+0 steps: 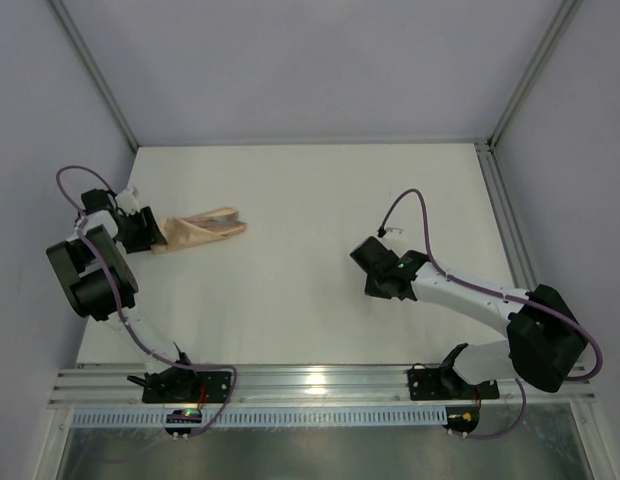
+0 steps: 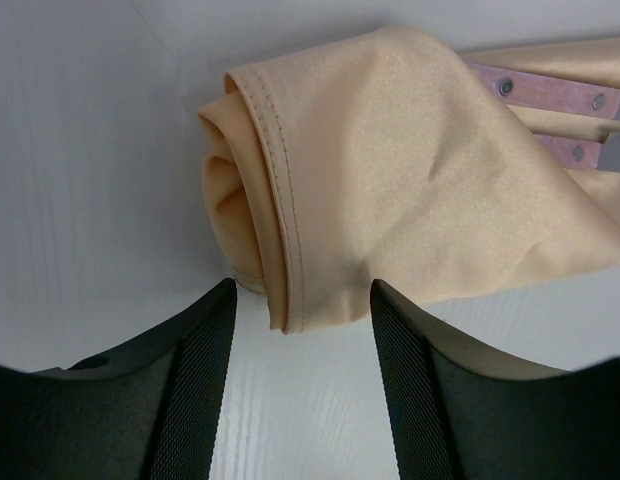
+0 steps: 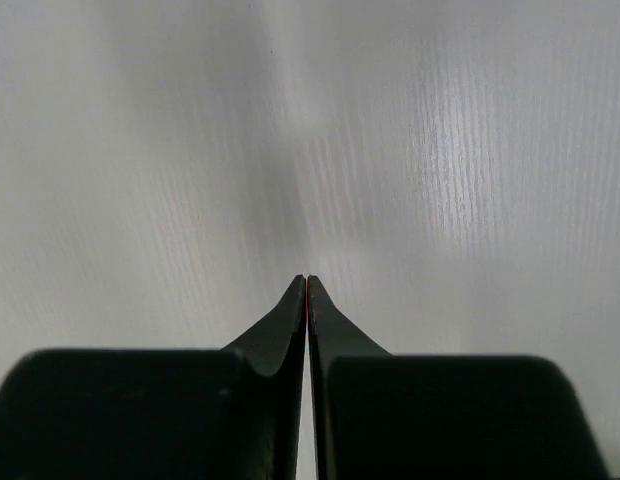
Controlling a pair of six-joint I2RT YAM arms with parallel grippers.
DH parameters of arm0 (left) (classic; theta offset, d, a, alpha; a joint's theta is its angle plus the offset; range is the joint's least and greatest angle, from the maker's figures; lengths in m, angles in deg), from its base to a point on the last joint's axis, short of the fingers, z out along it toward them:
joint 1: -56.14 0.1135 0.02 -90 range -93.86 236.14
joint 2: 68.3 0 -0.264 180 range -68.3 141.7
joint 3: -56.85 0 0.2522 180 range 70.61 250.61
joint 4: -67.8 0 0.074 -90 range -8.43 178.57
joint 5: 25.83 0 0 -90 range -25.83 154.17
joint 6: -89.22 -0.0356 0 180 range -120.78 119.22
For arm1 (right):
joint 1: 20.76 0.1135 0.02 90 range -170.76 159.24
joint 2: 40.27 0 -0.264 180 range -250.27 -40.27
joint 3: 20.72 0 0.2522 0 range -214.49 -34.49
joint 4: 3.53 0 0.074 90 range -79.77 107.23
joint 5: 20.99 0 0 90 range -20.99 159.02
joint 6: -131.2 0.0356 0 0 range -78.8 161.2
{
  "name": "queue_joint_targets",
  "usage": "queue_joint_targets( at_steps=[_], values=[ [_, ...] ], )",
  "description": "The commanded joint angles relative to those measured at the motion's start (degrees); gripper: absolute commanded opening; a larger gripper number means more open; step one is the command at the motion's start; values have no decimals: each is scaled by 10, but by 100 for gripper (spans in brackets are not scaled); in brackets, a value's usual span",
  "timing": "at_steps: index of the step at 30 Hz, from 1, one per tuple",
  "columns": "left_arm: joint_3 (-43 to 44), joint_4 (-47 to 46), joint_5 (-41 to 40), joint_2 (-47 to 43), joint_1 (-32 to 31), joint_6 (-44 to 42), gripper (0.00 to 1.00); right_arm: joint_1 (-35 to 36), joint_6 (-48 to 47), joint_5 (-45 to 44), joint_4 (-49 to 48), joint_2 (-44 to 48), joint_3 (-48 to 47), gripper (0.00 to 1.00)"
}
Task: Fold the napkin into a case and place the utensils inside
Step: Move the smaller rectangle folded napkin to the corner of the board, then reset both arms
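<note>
While L gripper (image 2: 300, 292) gapes at its end, case (image 1: 198, 231) lies left-right, handles (image 2: 550, 95) leftward; R gripper (image 3: 306, 285) clenched

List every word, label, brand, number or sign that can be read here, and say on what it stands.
No text can be read in any view.
The case: plain peach cloth, no label.
The utensil handles: only rivets, no brand.
The table: white, no marking.
The small lit board at the left arm's base: too small to read.
</note>
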Motion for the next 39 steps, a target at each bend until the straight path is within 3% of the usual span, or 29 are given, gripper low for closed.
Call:
queue_joint_targets(
  at_steps=[1,3,5,6,7,9,10,11,18,27,39],
  values=[
    [-7,9,-1,-61,4,-12,59,-1,-15,-22,-2,30,-16,7],
    [-11,21,-20,-73,3,-23,61,-1,-23,-23,-3,37,-19,10],
    [-17,42,-38,-96,3,-37,65,-1,-34,-22,-12,42,-25,20],
    [-20,50,-44,-105,3,-41,68,-2,-49,-17,-17,44,-28,25],
    [-23,60,-52,-115,3,-46,68,-4,-59,-13,-22,47,-32,39],
    [-29,90,-83,-152,3,-55,81,-21,-80,7,-33,47,-39,52],
    [-33,101,-96,-166,4,-61,93,-33,-87,15,-35,47,-41,58],
    [-40,122,-111,-181,4,-65,99,-46,-92,21,-36,47,-41,59],
    [-117,178,-234,-350,18,-105,99,-172,-177,31,-49,72,-46,77],
    [-186,258,-289,-414,88,-88,99,-296,-248,45,-84,117,-18,84],
    [-241,266,-328,-490,88,-69,99,-312,-284,55,-114,132,6,84]
  ],
)
